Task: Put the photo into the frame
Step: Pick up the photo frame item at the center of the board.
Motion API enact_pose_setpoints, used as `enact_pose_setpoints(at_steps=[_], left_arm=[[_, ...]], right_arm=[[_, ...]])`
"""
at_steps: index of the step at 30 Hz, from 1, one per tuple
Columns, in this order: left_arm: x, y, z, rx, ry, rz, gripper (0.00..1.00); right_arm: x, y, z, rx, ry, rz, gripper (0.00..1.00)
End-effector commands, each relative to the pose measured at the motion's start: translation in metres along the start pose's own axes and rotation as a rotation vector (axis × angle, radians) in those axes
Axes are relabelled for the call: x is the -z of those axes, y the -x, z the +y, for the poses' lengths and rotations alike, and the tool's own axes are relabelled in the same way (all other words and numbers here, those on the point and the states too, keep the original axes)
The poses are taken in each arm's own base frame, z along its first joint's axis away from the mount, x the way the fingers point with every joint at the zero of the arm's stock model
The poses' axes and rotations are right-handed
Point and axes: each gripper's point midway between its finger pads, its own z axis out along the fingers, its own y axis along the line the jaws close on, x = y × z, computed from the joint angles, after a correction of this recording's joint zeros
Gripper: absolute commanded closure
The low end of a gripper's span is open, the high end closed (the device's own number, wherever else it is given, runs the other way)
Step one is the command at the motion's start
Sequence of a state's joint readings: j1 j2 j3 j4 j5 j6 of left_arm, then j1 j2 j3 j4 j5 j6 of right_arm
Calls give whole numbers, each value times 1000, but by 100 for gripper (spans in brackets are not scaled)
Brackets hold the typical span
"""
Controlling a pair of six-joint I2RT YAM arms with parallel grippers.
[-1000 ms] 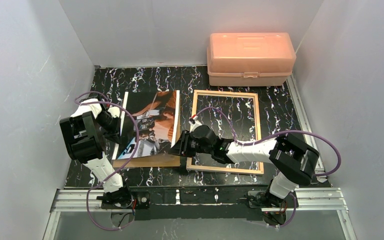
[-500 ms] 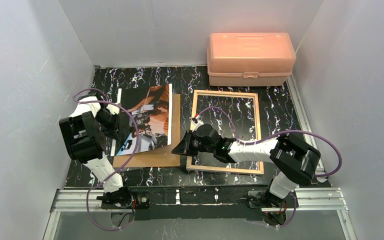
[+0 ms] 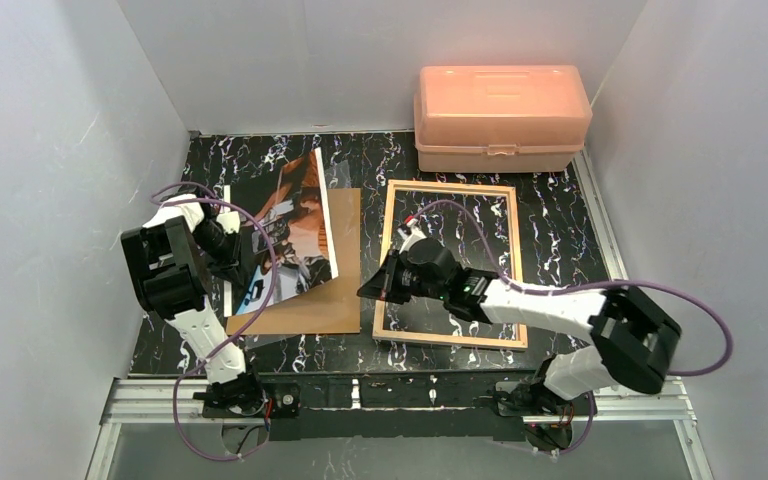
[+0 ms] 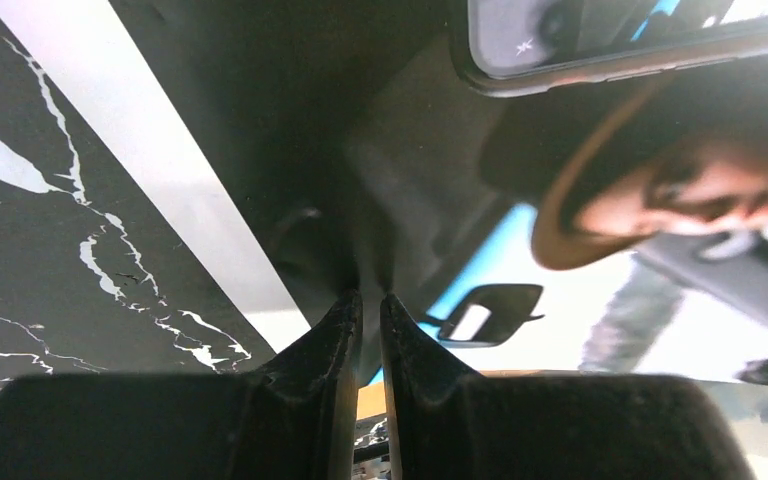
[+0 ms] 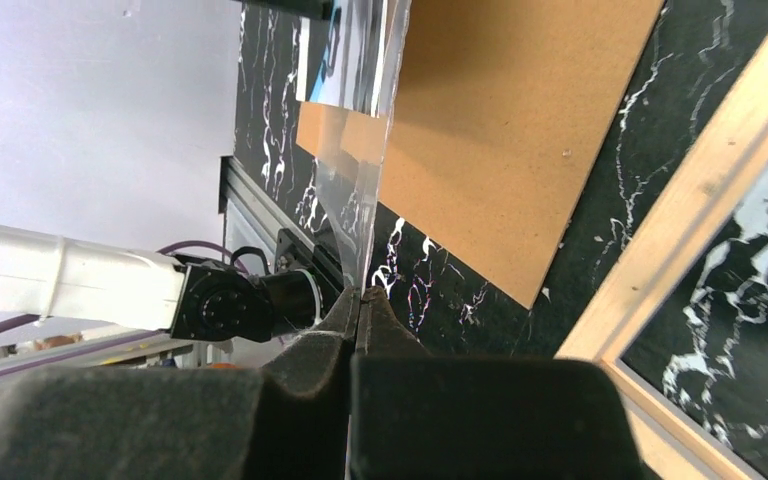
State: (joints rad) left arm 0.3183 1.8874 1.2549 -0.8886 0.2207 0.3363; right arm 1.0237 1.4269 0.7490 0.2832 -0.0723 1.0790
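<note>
The frame (image 3: 450, 186) lies flat on the black counter (image 3: 560, 220) with its wood side up, and the counter shows through its middle. The photo (image 3: 285, 225) is not in the frame. It is to the left of the frame, well apart from it, and it sits crooked, with its corner that is near and closest to the frame over a brown board (image 3: 320, 300). The board lies flat just beside the left side of the frame, with a thin strip of counter between them. The left claw (image 3: 232, 248) is far to the left of the frame, at the far side of the photo from it. In the left wrist view its fingers are squeezed nearly together, with only a thin gap, and the tips press on the face of the photo near its left edge, so this claw holds the photo down without gripping it. The right claw (image 3: 368, 288) is at the near left corner of the frame, just off its left rail and pointing away from the frame toward the board. In the right wrist view its fingers are clenched tight on the edge of a clear sheet (image 5: 380, 150), which runs up from the tips, tilted above the board, toward the photo. A pale orange box (image 3: 500, 115) with its lid down stands just past the far side of the frame, by the back wall.
</note>
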Motion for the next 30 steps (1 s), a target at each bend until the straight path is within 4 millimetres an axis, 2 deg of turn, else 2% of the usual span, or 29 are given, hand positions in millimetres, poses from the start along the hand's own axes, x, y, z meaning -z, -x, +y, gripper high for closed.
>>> enact_pose_setpoints(at_steps=[1,4,12,17,20,24,26,28,30], left_arm=[[-5,-5,-2,-9,-8,27,88],[-7,-5,-5,-14,-11,35,88],[-10,-8,-20,-61,-16,56,88],[-2,-6,-34,-83,-26,45,86],[16,0,-48,-87,-59,10,76],[56,9,-77,-101,-137,-64,59],[79,9,-96,-146,-174,-104,50],[103,8,-123,-231,-239,-178,35],[130,6,-150,-368,-267,-284,32]], right_arm=[[38,40,27,86,-23,-144,99],[63,49,27,93,-61,-198,99],[136,62,4,115,-237,-294,99],[180,68,-4,100,-300,-361,99],[198,71,-3,83,-286,-405,99],[203,79,10,64,-246,-441,99],[200,87,21,55,-238,-453,99],[197,97,32,46,-240,-471,99],[197,111,51,33,-223,-504,99]])
